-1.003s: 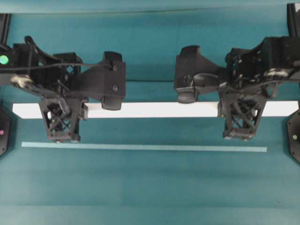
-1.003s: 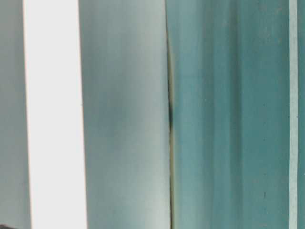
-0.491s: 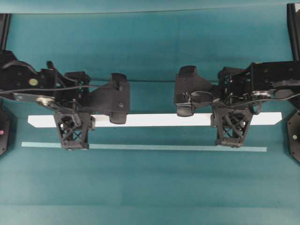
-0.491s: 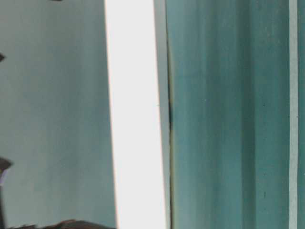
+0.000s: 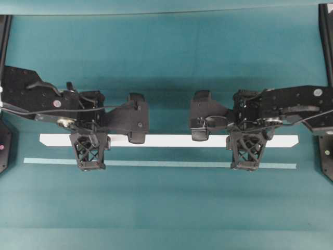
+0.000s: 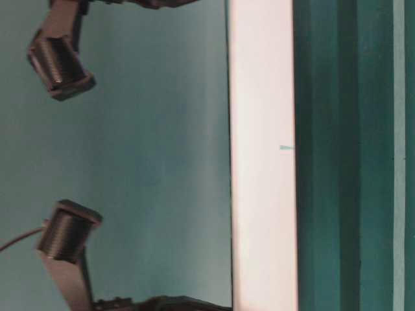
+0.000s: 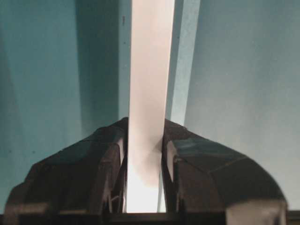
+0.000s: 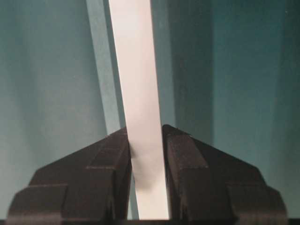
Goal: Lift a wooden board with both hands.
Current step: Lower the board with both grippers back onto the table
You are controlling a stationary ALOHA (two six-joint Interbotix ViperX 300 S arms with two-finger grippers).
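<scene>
Grippers, left gripper (image 7: 144,154) and right gripper (image 8: 145,150), are clamping the wooden board (image 5: 166,140) across mid-frame. Grasp looking done; whether it is clearing the table (image 5: 166,208) is unclear.

From above I see my left gripper (image 5: 91,156) and right gripper (image 5: 245,155) straddling the white wooden board (image 5: 166,140), which runs level across the teal table (image 5: 166,208), just behind the pale tape strip (image 5: 161,163).
</scene>
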